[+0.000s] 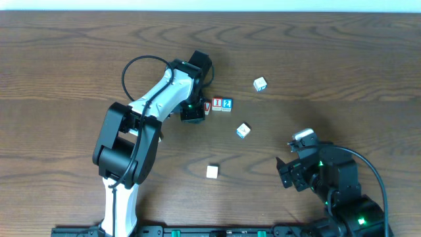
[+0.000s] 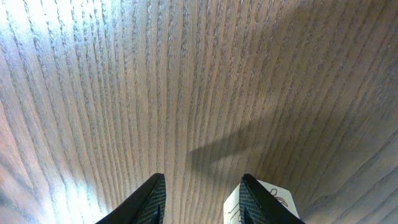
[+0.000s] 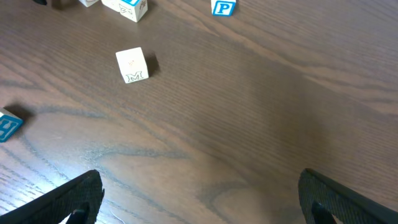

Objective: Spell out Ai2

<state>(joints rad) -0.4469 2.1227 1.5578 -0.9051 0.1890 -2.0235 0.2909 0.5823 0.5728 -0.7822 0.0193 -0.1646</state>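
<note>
Since the A cube (image 1: 207, 106), I cube (image 1: 217, 104) and 2 cube (image 1: 227, 104) sit touching in a row at overhead centre, the spelling looks nearly done. The left gripper (image 1: 193, 113) is just left of A.

Left wrist: jaws part open with nothing between them. Likely the A cube (image 2: 277, 199) is against one finger's outer side, lower right.

Right wrist: right gripper (image 3: 199, 186) gapes wide, empty.

Next: lift the left clear without nudging A.
</note>
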